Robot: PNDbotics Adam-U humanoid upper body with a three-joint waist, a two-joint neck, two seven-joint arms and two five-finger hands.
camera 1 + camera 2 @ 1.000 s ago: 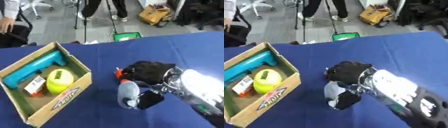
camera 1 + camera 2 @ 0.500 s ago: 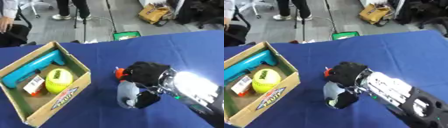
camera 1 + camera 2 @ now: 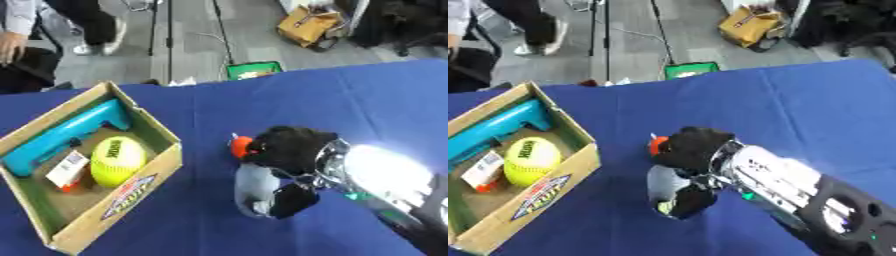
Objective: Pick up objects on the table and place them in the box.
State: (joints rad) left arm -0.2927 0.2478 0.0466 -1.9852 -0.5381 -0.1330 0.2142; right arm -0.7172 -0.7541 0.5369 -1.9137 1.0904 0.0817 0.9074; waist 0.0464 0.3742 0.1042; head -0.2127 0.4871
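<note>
A grey bottle-like object [image 3: 254, 191] with an orange-red cap [image 3: 240, 146] lies on the blue table. My right hand [image 3: 293, 150] is over it, fingers open at its upper part and the thumb [image 3: 294, 201] by its lower side. To the left stands a cardboard box [image 3: 140, 189]. Inside it lie a teal tool [image 3: 61, 138], a yellow ball [image 3: 117, 160] and a small white and orange pack [image 3: 66, 170]. My left hand shows in neither view.
The blue table [image 3: 367, 110] stretches back to its far edge, with a green-rimmed bin [image 3: 251, 69] and a brown bag [image 3: 306, 26] on the floor beyond. A seated person is at the far left [image 3: 17, 40].
The camera has hardly shifted. My right hand stays open at the grey object, which remains on the table near the box.
</note>
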